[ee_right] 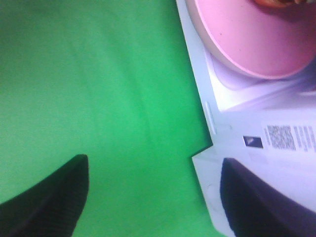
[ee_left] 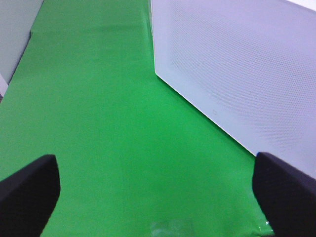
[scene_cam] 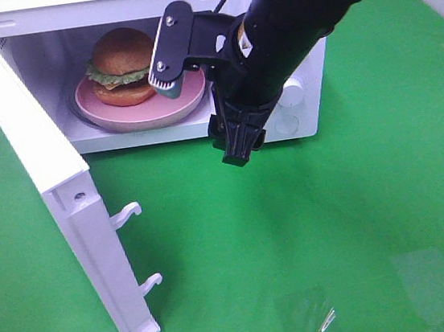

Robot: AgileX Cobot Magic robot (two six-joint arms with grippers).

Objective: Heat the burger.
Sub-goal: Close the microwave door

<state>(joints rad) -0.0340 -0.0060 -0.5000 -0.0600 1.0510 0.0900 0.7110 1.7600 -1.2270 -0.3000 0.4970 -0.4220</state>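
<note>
Green mat (scene_cam: 337,241); whole burger (scene_cam: 122,65) seen in ext. view only.

the black right arm (scene_cam: 308,9) extended from the upper right of the high view toward the middle and bent down at the wrist. its right gripper (scene_cam: 237,156) pointed downward, jaws spread apart with nothing between them. the left gripper (ee_left: 155,163) showed two dark fingers (ee_left: 29,187) set wide apart, holding nothing.
</note>
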